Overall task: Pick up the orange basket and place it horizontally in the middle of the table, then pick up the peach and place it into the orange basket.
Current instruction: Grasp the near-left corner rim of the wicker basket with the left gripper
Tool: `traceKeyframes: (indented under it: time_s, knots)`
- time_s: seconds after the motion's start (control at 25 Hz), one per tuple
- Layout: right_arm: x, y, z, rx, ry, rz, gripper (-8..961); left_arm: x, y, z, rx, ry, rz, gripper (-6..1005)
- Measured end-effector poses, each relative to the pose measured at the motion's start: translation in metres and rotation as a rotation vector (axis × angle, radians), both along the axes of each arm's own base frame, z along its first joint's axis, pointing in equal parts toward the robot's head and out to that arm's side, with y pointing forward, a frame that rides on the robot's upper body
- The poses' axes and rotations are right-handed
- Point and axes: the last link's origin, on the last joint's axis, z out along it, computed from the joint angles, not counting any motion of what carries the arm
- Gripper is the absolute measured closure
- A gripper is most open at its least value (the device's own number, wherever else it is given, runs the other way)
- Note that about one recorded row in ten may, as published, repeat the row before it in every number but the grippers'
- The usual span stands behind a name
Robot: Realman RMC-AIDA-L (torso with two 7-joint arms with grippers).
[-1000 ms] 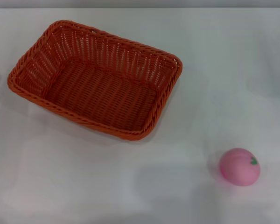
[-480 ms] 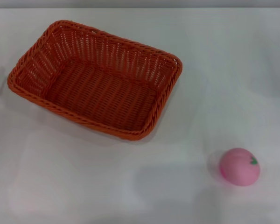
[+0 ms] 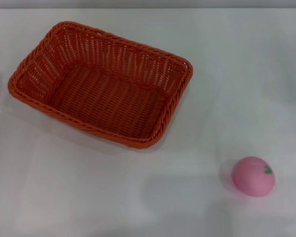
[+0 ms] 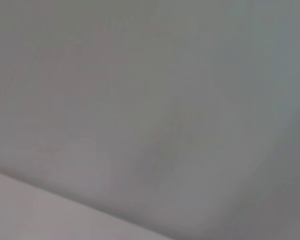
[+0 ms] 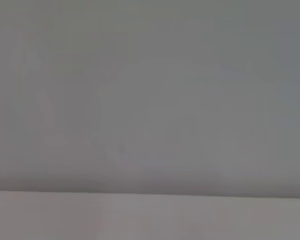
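Observation:
The orange basket (image 3: 101, 84) rests on the white table (image 3: 138, 197) at the back left of the head view, turned at a slant, with nothing inside it. The pink peach (image 3: 253, 176) lies alone at the front right, well apart from the basket, its green leaf mark facing up and right. Neither gripper appears in the head view. Both wrist views show only plain grey surface with a pale band along one edge.
The table's far edge (image 3: 148, 8) runs along the top of the head view. Bare white tabletop lies between the basket and the peach.

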Motion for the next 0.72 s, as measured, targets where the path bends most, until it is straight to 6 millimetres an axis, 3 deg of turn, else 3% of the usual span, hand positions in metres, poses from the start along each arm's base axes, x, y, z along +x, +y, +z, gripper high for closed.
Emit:
traceKeyframes:
  time_s: [0.4, 0.72]
  knots:
    - [0.003, -0.006, 0.0, -0.027, 0.019, -0.005, 96, 0.019, 0.004, 0.023, -0.116, -0.042, 0.102, 481]
    - [0.007, -0.014, 0.004, -0.04, 0.032, -0.018, 95, 0.05, 0.007, 0.047, -0.225, 0.023, 0.195, 482]
